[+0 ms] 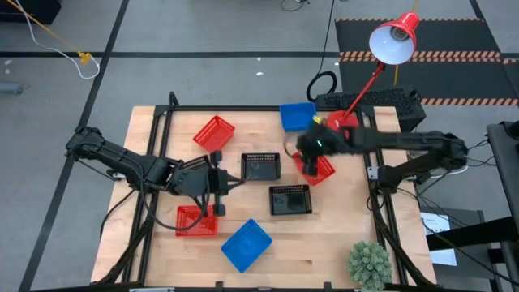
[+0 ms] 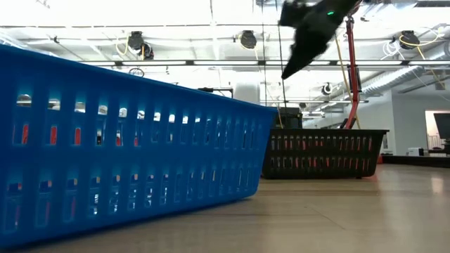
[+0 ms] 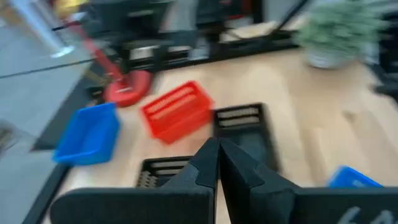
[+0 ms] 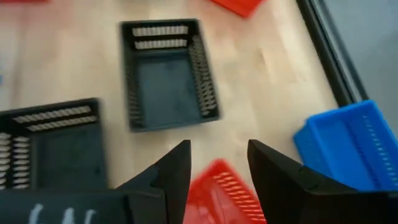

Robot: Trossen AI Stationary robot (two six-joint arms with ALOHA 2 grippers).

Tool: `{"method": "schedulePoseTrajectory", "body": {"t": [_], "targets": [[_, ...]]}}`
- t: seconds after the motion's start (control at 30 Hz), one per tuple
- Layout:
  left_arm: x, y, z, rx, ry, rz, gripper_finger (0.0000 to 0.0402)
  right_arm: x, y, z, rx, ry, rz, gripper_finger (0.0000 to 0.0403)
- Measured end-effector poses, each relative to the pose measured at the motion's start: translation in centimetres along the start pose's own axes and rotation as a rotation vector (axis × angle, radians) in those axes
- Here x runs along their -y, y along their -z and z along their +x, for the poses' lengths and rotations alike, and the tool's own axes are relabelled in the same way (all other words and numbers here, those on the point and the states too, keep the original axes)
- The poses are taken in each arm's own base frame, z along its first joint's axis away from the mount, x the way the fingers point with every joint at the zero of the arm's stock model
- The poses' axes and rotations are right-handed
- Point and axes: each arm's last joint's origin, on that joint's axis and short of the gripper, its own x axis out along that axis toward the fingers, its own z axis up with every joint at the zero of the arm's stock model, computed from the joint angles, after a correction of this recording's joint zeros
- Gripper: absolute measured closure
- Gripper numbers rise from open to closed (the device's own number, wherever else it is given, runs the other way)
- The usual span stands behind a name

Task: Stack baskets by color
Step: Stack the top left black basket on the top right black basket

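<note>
Looking down on the desk, I count eight baskets lying singly, though I can't rule out nested pairs that read as one. Reds: one tilted at the far left-centre, one at the near left beside the left claw, and one right of centre under the right claw. Blues: one at the far edge and one at the near edge. Two blacks sit mid-desk, one just beyond the other, and a third lies partly hidden under the left arm.

My right claw hovers over that third red with its jaws parted and nothing between them. My left claw is closed and empty, pointing towards the middle of the desk.

I judge the sorting barely begun: no colour is clearly gathered into one pile, so nearly all the stacking remains.
</note>
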Motion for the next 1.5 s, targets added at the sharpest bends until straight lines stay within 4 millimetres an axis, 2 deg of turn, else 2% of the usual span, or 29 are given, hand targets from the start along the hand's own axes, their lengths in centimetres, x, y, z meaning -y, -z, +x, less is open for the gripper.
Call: {"method": "schedulePoseTrajectory", "body": {"t": [0.17, 0.37, 0.5, 0.77, 0.9, 1.07, 1.17, 1.33, 1.5], "targets": [[-0.8, 0.2, 0.4, -0.017, -0.045, -0.093, 0.0369, -4.0, 3.3, -0.9, 0.110, -0.060, -0.025, 0.0252], [-1.9, 1.2, 0.8, -0.116, -0.091, -0.154, 0.0317, -6.6, 6.3, -1.2, 0.153, -0.163, -0.055, 0.0252], [-2.5, 2.2, 0.8, -0.208, -0.128, -0.225, 0.0299, -7.3, 6.5, -1.5, 0.164, -0.189, -0.081, 0.0252], [-3.3, 4.2, 0.6, -0.354, -0.280, -0.294, 0.0299, -7.8, 6.3, -1.8, 0.191, -0.219, -0.034, 0.0252], [-4.2, 6.3, 1.6, -0.406, -0.364, -0.335, 0.0300, -8.5, 6.5, -2.0, 0.180, -0.251, 0.012, 0.0252], [-6.2, 8.7, 2.6, -0.475, -0.460, -0.365, 0.0300, -9.1, 6.7, -2.3, 0.183, -0.275, -0.020, 0.0252], [-7.0, 9.0, 2.9, -0.498, -0.455, -0.373, 0.0300, -9.0, 6.7, -2.3, 0.189, -0.268, -0.065, 0.0252], [-7.0, 8.9, 3.2, -0.521, -0.314, -0.383, 0.0299, -9.0, 6.7, -2.2, 0.195, -0.260, -0.107, 0.0252], [-8.0, 9.2, 3.3, -0.511, -0.396, -0.479, 0.0279, -9.0, 6.7, -2.2, 0.195, -0.260, -0.107, 0.0252]]}}
